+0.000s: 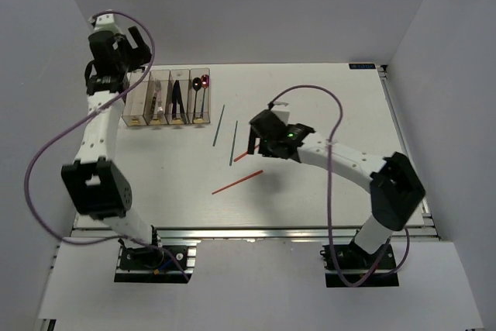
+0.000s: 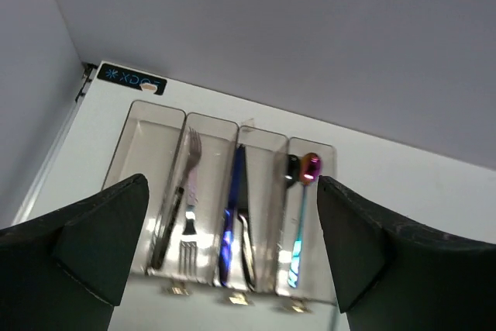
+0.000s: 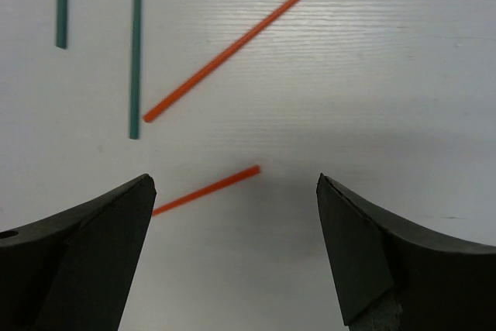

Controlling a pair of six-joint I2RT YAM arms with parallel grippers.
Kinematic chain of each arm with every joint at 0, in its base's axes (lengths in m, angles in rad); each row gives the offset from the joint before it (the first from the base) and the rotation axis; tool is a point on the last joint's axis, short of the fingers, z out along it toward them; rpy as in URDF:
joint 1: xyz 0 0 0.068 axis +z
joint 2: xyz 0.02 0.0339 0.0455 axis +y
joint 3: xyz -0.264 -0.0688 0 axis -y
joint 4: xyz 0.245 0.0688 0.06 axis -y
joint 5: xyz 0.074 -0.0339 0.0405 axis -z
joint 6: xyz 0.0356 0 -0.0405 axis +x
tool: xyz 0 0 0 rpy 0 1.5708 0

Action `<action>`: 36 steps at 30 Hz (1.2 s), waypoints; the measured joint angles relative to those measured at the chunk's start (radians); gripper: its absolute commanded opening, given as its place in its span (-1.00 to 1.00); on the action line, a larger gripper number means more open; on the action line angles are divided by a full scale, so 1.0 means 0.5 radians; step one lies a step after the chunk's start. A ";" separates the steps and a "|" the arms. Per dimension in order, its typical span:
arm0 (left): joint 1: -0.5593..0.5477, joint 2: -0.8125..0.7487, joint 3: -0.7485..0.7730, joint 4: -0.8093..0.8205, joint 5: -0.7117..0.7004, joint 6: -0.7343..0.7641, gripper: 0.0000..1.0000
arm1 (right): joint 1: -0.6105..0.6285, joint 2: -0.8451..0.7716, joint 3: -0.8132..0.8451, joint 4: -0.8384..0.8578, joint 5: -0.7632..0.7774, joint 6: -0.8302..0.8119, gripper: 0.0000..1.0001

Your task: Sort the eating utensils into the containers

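Just beneath right gripper (image 3: 233,179), jaws apart: orange chopstick (image 3: 205,190); left gripper (image 2: 232,191) agape, facing containers (image 2: 147,108).

Black fingers, white table, bright sticks

Between the black fingers (image 3: 93,246) of the right gripper (image 3: 234,185) lies an orange-red chopstick (image 3: 208,190); beyond it are a second orange chopstick (image 3: 240,43) and two dark green chopsticks (image 3: 136,44) (image 3: 61,1), all on the plain white table (image 3: 387,75). Ahead of the left gripper (image 2: 232,184), also black, the smoky-clear containers (image 2: 147,145) carry yellow-orange marks (image 2: 235,298) and hold a silver fork (image 2: 190,191), a dark blue knife (image 2: 232,207), a black spoon (image 2: 291,168) and a pink-red spoon (image 2: 310,167).
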 measured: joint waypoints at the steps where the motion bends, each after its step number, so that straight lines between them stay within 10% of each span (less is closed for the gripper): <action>1: 0.000 -0.103 -0.014 -0.061 -0.021 -0.091 0.96 | 0.072 0.109 0.137 -0.114 0.079 0.094 0.79; 15: -0.009 -2.123 -1.899 -0.378 -0.128 -0.567 0.96 | 0.523 0.926 0.906 -0.835 0.427 1.270 0.07; 31: -0.138 -2.161 -1.997 -0.375 -0.127 -0.578 0.96 | 0.491 1.148 0.922 -1.038 0.316 1.735 -0.15; 36: -0.153 -2.174 -1.997 -0.370 -0.130 -0.578 0.96 | 0.472 1.153 0.919 -1.047 0.303 1.721 -0.60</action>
